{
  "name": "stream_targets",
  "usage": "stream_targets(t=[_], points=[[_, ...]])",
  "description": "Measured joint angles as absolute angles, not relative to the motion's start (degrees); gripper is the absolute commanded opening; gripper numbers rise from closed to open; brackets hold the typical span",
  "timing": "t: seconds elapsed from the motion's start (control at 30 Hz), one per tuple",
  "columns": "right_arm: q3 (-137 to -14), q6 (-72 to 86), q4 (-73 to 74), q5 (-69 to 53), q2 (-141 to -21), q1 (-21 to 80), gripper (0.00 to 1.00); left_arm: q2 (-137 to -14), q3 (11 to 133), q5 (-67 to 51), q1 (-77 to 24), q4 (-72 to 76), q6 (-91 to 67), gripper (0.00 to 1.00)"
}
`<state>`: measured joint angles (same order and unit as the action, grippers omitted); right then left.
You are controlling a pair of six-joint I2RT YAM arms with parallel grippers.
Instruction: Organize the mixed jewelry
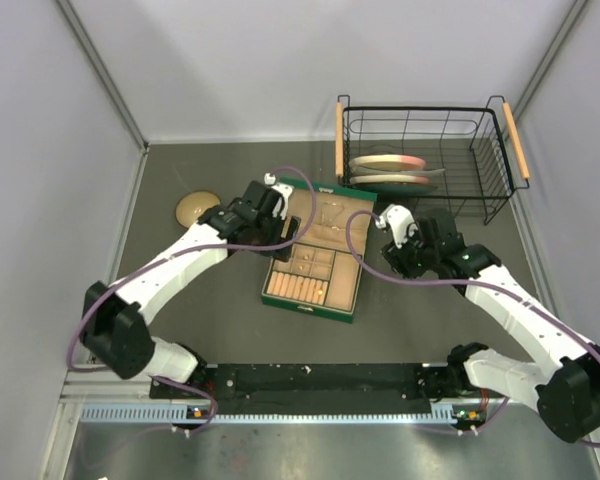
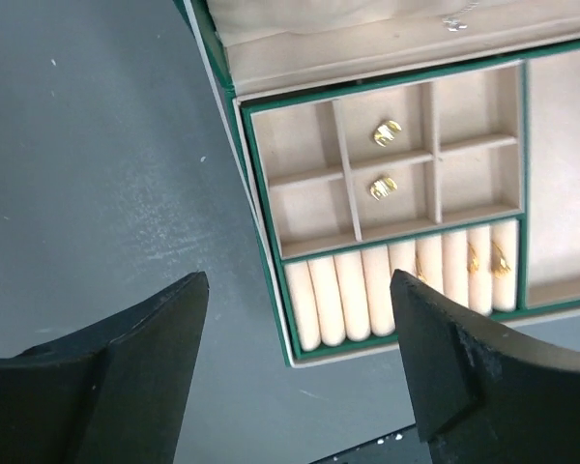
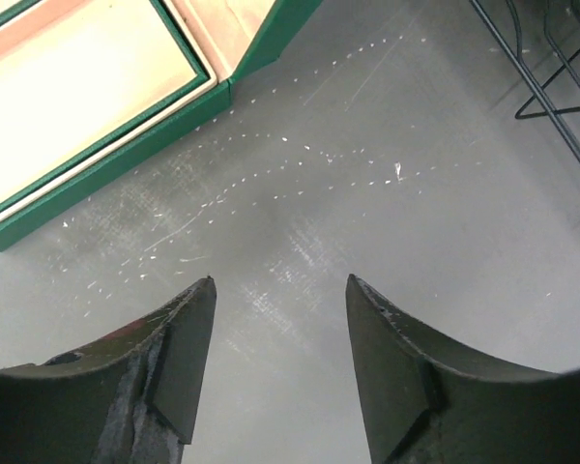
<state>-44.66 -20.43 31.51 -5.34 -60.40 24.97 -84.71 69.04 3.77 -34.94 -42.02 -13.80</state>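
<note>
The green box (image 1: 342,300) lies open mid-table. In the left wrist view its beige compartments (image 2: 304,145) hold two gold earrings (image 2: 388,132) (image 2: 383,187), and tiny gold bits (image 2: 500,259) sit in the ring rolls. My left gripper (image 1: 285,232) (image 2: 299,280) is open and empty, above the middle of the box's left edge. A fine silver chain necklace (image 3: 286,139) lies in a loop on the table just right of the box. My right gripper (image 1: 385,232) (image 3: 280,280) is open and empty, just short of the chain. No bracelet hoop shows.
A round wooden bowl (image 1: 196,207) sits left of the box. A black wire basket (image 1: 490,190) holding plates stands at the back right; its wires show in the right wrist view (image 3: 551,92). Walls close the table on three sides.
</note>
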Motion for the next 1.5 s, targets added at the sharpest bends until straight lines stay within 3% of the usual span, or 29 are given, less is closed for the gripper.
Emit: stream_targets(t=[0.07, 0.1, 0.3, 0.83, 1.5], points=[[-45.0, -20.6, 31.6, -5.7, -60.1, 25.0, 0.66, -80.7, 68.2, 2.8, -34.9, -41.7, -11.3, 0.94], [-45.3, -20.8, 31.7, -5.9, -60.1, 25.0, 0.77, -79.3, 68.1, 2.5, -34.9, -41.5, -10.5, 0.95], [-52.4, -21.2, 32.4, -7.9, -62.7, 24.9, 0.89, -71.3, 67.3, -0.7, -34.9, -41.4, -3.0, 0.99], [-71.7, -21.3, 28.1, -11.9, -80.6, 24.9, 0.93, -63.4, 63.3, -4.9, -34.8, -41.5, 8.1, 0.99], [-72.2, -20.7, 26.2, -22.7, -82.2, 25.7, 0.92, -58.7, 59.6, 0.5, -32.9, -39.4, 10.0, 0.99]])
